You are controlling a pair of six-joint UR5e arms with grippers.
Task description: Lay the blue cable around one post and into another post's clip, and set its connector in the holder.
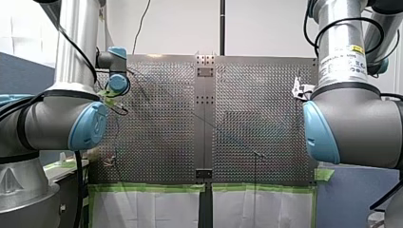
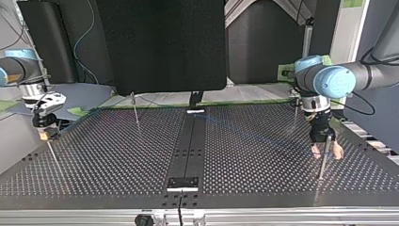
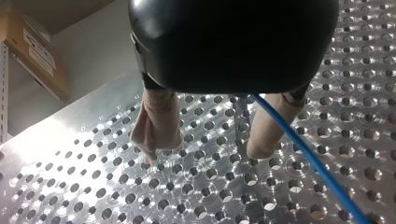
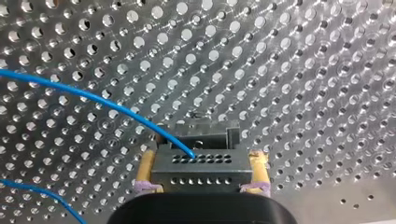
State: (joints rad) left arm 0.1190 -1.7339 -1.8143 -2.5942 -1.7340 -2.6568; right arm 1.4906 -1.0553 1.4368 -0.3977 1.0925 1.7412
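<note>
The blue cable (image 4: 100, 99) runs over the perforated table (image 4: 289, 65) into a grey connector (image 4: 201, 173). My right gripper (image 4: 201, 161), with yellow pads, is shut on that connector, just short of a dark holder (image 4: 201, 131) ahead of it. It hangs at the top view's left (image 2: 44, 128). My left gripper (image 3: 204, 151) is open, beige fingers (image 3: 156, 123) spread, and the cable (image 3: 308, 156) passes beside one finger without being held. In the top view it (image 2: 326, 150) stands over a thin post (image 2: 322, 165) at the right.
More thin posts stand on the table: one at the back left of the top view (image 2: 135, 112), one under my right gripper (image 2: 52, 157). A dark strip (image 2: 188, 146) runs down the table's middle. Green tape (image 1: 152, 187) edges the plate in the front view.
</note>
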